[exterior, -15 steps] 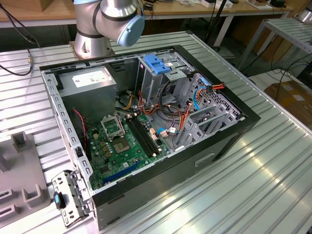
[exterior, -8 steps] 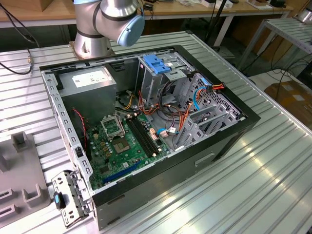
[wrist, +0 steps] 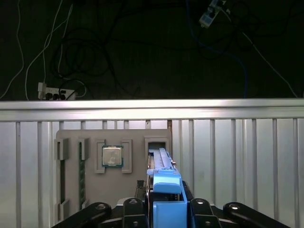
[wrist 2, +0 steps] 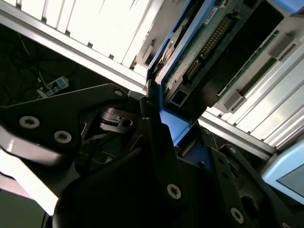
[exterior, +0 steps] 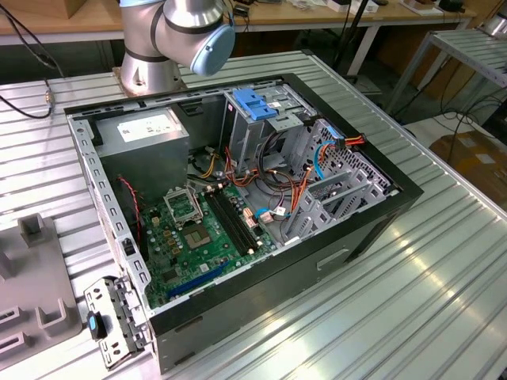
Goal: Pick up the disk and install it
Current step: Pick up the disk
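In both wrist views my gripper [wrist: 167,205] is shut on the disk [wrist: 164,164], which stands on edge between the dark fingers [wrist: 195,206]. Its blue plastic rail frame [wrist: 167,192] faces the first wrist camera. In the second wrist view the disk [wrist 2: 209,40] shows its green circuit-board side and connector, with the blue frame [wrist 2: 173,124] pinched at the gripper [wrist 2: 159,118]. The disk sits over the slot end of a grey parts holder [wrist: 137,137]. I cannot tell whether it still touches the holder.
An open computer case [exterior: 360,229] lies on the ribbed metal table [exterior: 444,293], with a blue bracket [exterior: 255,103] on its drive cage, a grey power supply [exterior: 150,131] and a motherboard [exterior: 198,233]. The arm's base [exterior: 170,36] stands behind it. The grey holder [exterior: 36,277] carries a processor chip [wrist: 112,156] and a memory stick [wrist: 81,173].
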